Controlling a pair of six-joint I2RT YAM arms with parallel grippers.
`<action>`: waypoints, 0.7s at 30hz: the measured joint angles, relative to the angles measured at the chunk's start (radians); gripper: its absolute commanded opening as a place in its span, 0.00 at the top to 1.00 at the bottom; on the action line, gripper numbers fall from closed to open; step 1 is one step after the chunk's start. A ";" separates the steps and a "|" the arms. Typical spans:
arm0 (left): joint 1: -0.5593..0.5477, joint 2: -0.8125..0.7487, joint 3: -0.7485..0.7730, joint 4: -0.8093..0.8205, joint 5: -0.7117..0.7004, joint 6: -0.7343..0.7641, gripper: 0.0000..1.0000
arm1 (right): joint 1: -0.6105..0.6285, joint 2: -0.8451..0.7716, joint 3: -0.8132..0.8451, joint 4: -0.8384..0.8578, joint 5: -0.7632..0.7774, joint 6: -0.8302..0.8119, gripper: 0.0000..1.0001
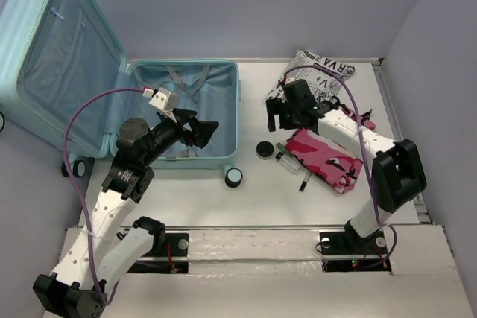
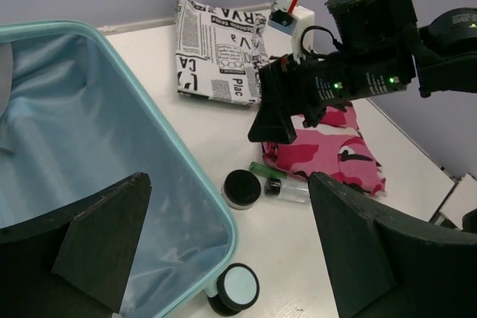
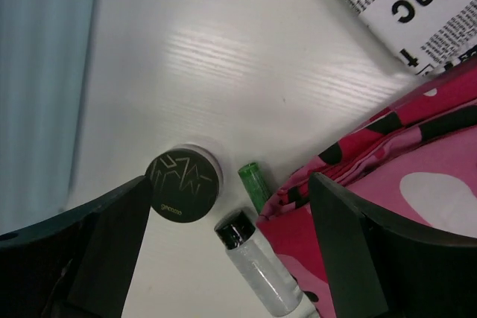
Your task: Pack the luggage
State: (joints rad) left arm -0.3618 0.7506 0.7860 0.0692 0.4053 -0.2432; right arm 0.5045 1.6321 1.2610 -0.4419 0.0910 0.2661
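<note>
Luggage (image 1: 220,91) is lying open at the bench's (image 1: 186,199) left edge. Left jaws are gaping wide, empty, hovering over its lining. Right jaws are standing wide, empty, hovering near the jar (image 1: 264,150).

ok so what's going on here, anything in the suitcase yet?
Two arms are packing the suitcase, which lies open on the left of the table; no items are visible inside. The left gripper hovers open and empty over its right side. The right gripper, also open, hangs above a black-lidded jar, a clear bottle and a green tube beside a pink camouflage cloth. A newsprint-pattern cloth lies behind them.
</note>
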 measured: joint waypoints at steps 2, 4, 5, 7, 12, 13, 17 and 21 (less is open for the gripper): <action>-0.003 -0.001 0.000 -0.013 -0.018 0.009 0.01 | 0.030 0.011 0.000 -0.019 -0.001 -0.005 0.05; -0.004 -0.002 0.000 -0.026 -0.032 0.015 0.01 | 0.072 0.010 0.000 -0.026 -0.006 -0.005 0.04; -0.004 -0.004 0.000 -0.030 -0.038 0.018 0.01 | 0.089 0.010 -0.001 -0.024 -0.015 -0.005 0.03; -0.003 -0.008 0.000 -0.033 -0.047 0.019 0.01 | 0.113 0.010 -0.004 -0.024 -0.033 -0.005 0.04; -0.003 -0.011 0.000 -0.034 -0.055 0.022 0.01 | 0.141 0.038 -0.008 -0.022 -0.047 -0.005 0.10; -0.003 -0.011 0.000 -0.035 -0.058 0.022 0.01 | 0.143 0.055 -0.008 -0.022 -0.046 -0.005 0.11; -0.003 -0.017 0.000 -0.037 -0.066 0.023 0.01 | 0.152 0.130 -0.008 -0.024 -0.046 -0.004 0.13; -0.003 -0.023 0.000 -0.037 -0.069 0.023 0.01 | 0.158 0.178 -0.007 -0.026 -0.045 -0.002 0.17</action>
State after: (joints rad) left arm -0.3653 0.7280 0.7860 0.0319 0.3359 -0.2199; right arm 0.6621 1.8103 1.2541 -0.4675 0.0460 0.2646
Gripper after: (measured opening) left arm 0.990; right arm 0.856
